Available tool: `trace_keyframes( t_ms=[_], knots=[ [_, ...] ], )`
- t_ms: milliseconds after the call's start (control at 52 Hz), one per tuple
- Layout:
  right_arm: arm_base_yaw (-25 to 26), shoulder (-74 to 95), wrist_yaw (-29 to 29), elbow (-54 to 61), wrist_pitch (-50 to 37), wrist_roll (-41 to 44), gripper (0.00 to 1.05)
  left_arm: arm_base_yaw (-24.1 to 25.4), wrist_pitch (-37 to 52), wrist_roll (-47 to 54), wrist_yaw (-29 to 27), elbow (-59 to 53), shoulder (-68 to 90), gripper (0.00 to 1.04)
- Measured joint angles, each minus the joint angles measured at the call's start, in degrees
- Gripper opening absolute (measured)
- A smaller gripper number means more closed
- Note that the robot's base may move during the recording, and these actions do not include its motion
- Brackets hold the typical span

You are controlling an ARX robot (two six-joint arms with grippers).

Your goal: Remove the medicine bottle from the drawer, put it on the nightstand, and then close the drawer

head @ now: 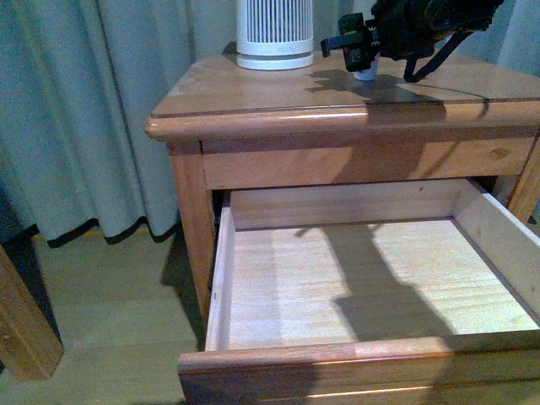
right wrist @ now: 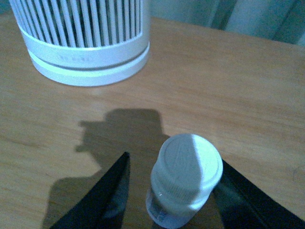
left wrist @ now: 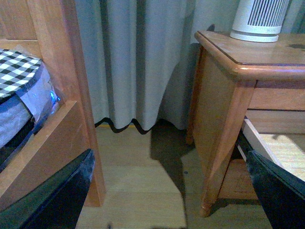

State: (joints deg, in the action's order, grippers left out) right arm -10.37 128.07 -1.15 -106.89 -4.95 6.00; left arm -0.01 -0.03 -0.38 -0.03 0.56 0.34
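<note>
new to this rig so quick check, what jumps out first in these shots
The pale-wood upper drawer of the orange-brown wooden nightstand stands pulled out and looks empty. On its top, the tiny white plastic medicine bottle stands upright between the open fingers of the right end effector, near a white ribbed cylindrical device.

Right arm: I have it (head: 434, 21) reaching in from the right, above the back part of the nightstand (head: 253, 97) top.
Right gripper: it (head: 361, 52) hangs low over the nightstand top, pointing down, jaws apart.
Right fingers: the two black fingers (right wrist: 107, 200) stand one on each side of the medicine bottle (right wrist: 188, 164). I see a gap on one side; the other finger sits at the cap's edge.
Left gripper: it (left wrist: 167, 205) is held low off the nightstand's left side, jaws spread wide.
</note>
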Motion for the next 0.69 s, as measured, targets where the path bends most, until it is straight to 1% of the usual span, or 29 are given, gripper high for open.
trace_keyframes(
  t_ms=[154,308,404,442,481,558,596,615,692],
  knots=[
    [0.07,-6.03,2.71,6.08,-3.34,-1.97,0.78,0.0,0.0,0.0,0.0,0.0,0.0,0.98],
    [0.79,-19.89,5.05,18.93,-7.91,-3.61,0.99,0.0,0.0,0.0,0.0,0.0,0.0,0.98],
    [1.88,-31.87,8.0,29.35,-9.92,-4.85,0.98,0.0,0.0,0.0,0.0,0.0,0.0,0.98],
    [2.32,-37.66,8.17,34.77,-10.36,-5.4,0.95,0.0,0.0,0.0,0.0,0.0,0.0,0.98],
    [2.58,-42.01,8.48,38.99,-10.27,-5.51,0.9,0.0,0.0,-0.02,0.0,0.0,0.0,0.98],
    [3.52,-53.4,10.14,51.21,-8.17,-7.28,0.76,0.0,0.0,-0.02,0.0,0.0,0.0,0.98],
    [3.63,-58.73,10.32,57.64,-6.36,-8.17,0.69,0.0,0.0,0.0,0.0,0.0,0.0,0.98],
    [3.72,-62.51,10.43,62.58,-4.98,-8.98,0.64,0.0,0.0,0.0,0.0,0.0,0.0,0.98],
    [3.67,-70.1,10.88,73.46,-1.38,-11.74,0.52,0.0,0.0,0.0,0.0,0.0,0.0,0.98]
  ],
)
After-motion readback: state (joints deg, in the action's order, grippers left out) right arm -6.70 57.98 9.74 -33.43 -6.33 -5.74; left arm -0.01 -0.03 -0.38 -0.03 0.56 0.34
